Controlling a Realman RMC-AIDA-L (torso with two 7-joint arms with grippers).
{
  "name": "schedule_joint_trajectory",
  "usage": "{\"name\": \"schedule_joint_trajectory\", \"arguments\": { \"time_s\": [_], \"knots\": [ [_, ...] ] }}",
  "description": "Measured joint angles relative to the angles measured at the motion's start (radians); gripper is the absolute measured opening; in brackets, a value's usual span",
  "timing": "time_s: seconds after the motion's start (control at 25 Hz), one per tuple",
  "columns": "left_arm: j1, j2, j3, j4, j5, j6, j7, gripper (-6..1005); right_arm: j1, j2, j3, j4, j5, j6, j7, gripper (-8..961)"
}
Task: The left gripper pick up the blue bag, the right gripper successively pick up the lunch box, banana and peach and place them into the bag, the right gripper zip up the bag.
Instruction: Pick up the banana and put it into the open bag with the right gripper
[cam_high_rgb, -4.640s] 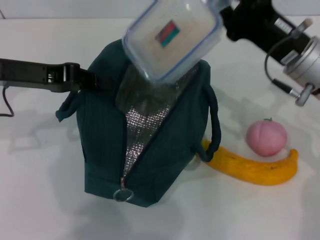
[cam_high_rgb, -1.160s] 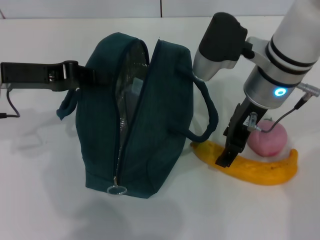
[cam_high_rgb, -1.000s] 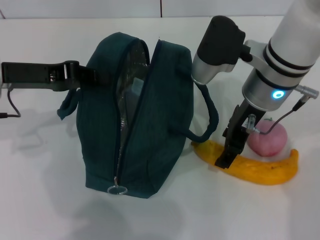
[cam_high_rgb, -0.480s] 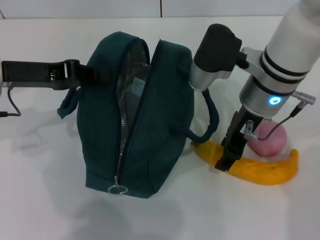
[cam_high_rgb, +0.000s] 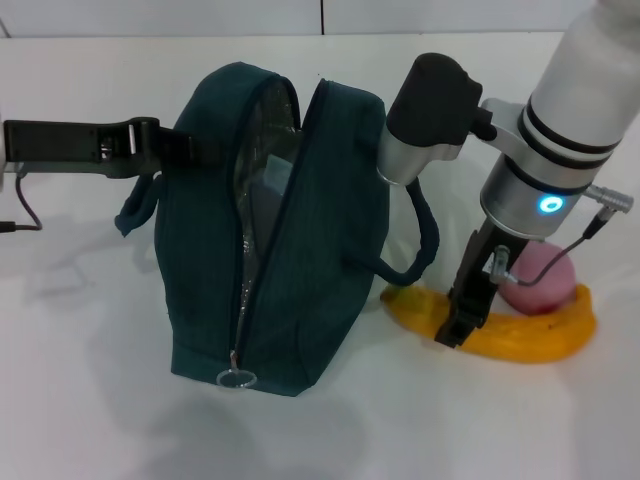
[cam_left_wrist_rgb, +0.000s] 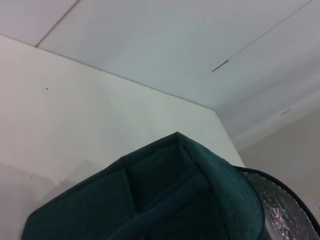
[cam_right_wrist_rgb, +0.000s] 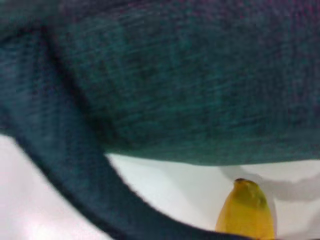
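The blue bag (cam_high_rgb: 290, 250) stands upright in the middle of the head view, its zipper open and silver lining (cam_high_rgb: 262, 150) showing. A pale box shape, the lunch box (cam_high_rgb: 268, 200), shows inside the opening. My left gripper (cam_high_rgb: 160, 150) reaches in from the left, shut on the bag's upper side by its handle. My right gripper (cam_high_rgb: 462, 322) points down onto the middle of the banana (cam_high_rgb: 530, 338), which lies right of the bag. The pink peach (cam_high_rgb: 545, 280) sits just behind the banana. The right wrist view shows the banana's tip (cam_right_wrist_rgb: 246, 207) under the bag's fabric (cam_right_wrist_rgb: 175, 85).
The bag's right handle loop (cam_high_rgb: 425, 235) hangs close to the right arm and the banana's near tip. The zipper's ring pull (cam_high_rgb: 236, 378) rests at the bag's front bottom. White tabletop (cam_high_rgb: 90, 380) surrounds everything. The left wrist view shows the bag's top (cam_left_wrist_rgb: 175, 200) and a wall.
The lunch box, held over the bag 4.6 s ago, now lies inside it. My right gripper has come down from high over the bag onto the banana, and the banana has shifted slightly.
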Motion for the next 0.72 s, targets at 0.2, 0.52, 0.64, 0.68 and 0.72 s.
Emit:
{"name": "schedule_joint_trajectory", "arguments": {
  "time_s": [0.2,0.52,0.64,0.68,0.72],
  "knots": [
    [0.006,0.003,-0.002,0.004,0.0,0.008,0.0,32,-0.006,-0.002,0.064,-0.042,0.018,-0.089,-0.001,452],
    [0.013,0.007,-0.002,0.005,-0.001,0.011,0.001,32,-0.079,-0.023,0.35,-0.104,0.006,-0.269,-0.06,445],
    [0.013,0.007,-0.002,0.006,-0.002,0.012,0.002,32,-0.102,-0.033,0.46,-0.108,0.005,-0.314,-0.088,444],
    [0.013,0.007,-0.002,0.006,-0.003,0.012,0.002,32,-0.116,-0.04,0.488,-0.116,0.005,-0.323,-0.094,444],
    [0.013,0.007,-0.002,0.006,-0.003,0.013,0.002,32,-0.127,-0.046,0.507,-0.124,0.005,-0.329,-0.096,444]
  ]
}}
